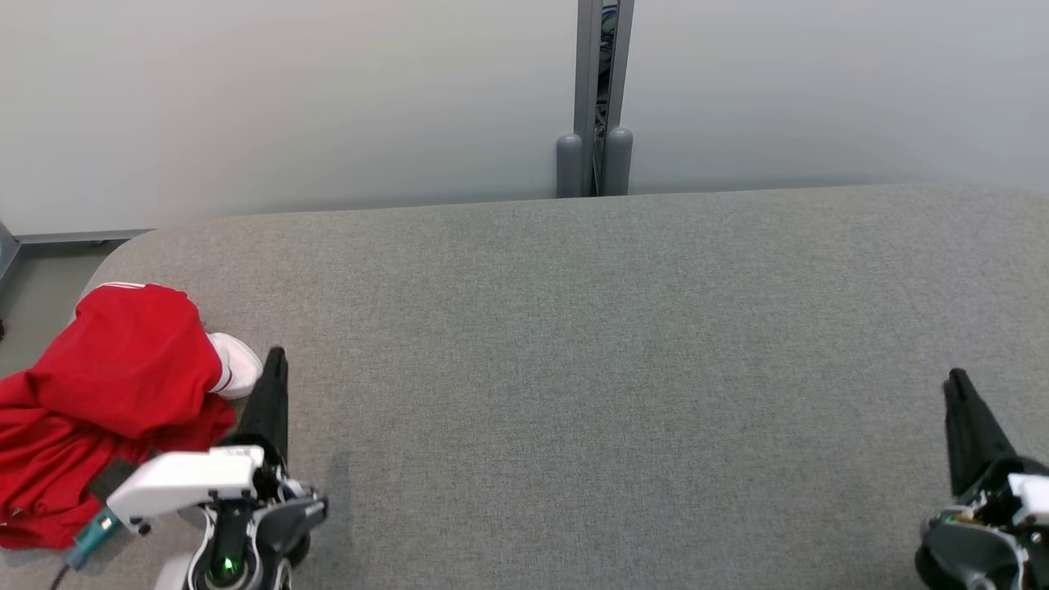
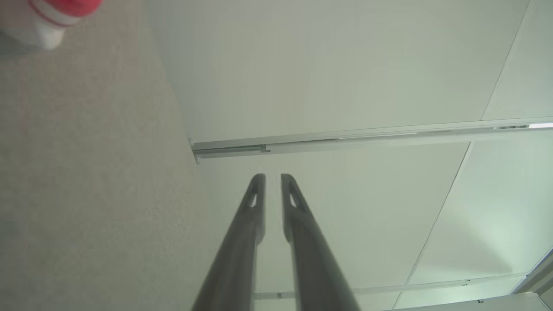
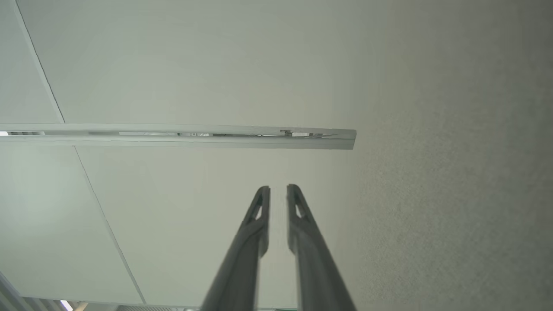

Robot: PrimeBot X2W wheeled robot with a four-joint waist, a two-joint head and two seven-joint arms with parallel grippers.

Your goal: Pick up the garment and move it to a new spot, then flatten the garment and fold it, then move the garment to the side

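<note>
**Garment not yet picked up at the left end**

The red garment (image 1: 115,385) is seen crumpled at the left end of the grey padded surface (image 1: 574,344). Its white cuff (image 1: 236,365) lies just beside the left gripper (image 1: 274,356). Both claws are clenched to a thin slit and nothing is held. The right gripper (image 1: 956,381) is moving well apart, at the lower right.

The step in hand is judged to be the first pick-up. It would be done well if the left claw were released wide, turned toward the heap and brought down on a thick fold rather than the loose cuff, so that the whole cloth is lifted clear.

The heap and its spread are given by the head view. In the left wrist view the cuff is caught at the top left corner, and the slit between the fingers (image 2: 242,242) is made plain there, which cannot be judged from above
</note>
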